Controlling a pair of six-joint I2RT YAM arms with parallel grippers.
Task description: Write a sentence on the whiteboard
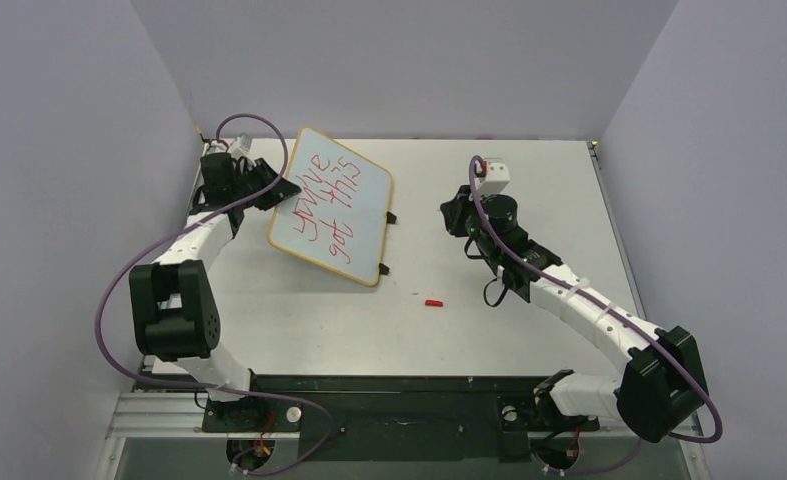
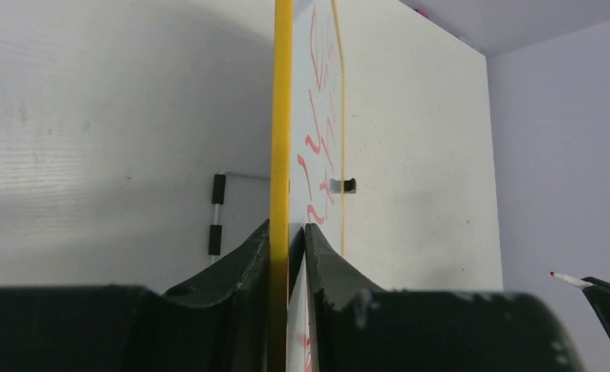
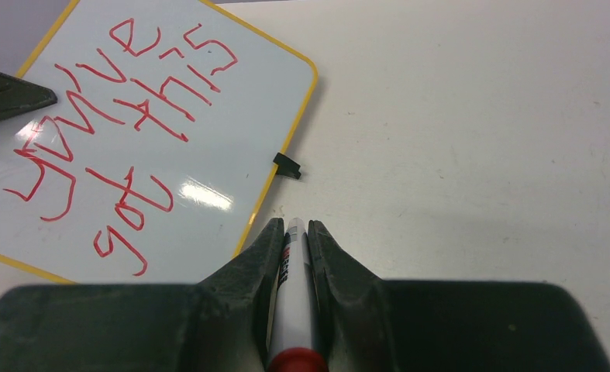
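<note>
The whiteboard (image 1: pixel 331 205), white with a yellow frame, lies tilted at the back left of the table. The red sentence (image 1: pixel 329 195) "you've got this" runs in two lines across it and also shows in the right wrist view (image 3: pixel 115 116). My left gripper (image 1: pixel 279 188) is shut on the board's left edge; in the left wrist view the yellow frame (image 2: pixel 280 116) stands edge-on between the fingers. My right gripper (image 1: pixel 461 222) is to the right of the board, shut on a white marker (image 3: pixel 294 287) with a red end. The marker's tip also shows in the left wrist view (image 2: pixel 565 279).
A small red marker cap (image 1: pixel 433 302) lies on the table in front of the board. Black clips (image 1: pixel 390 217) stick out from the board's right edge. Purple walls close in the table on the left, back and right.
</note>
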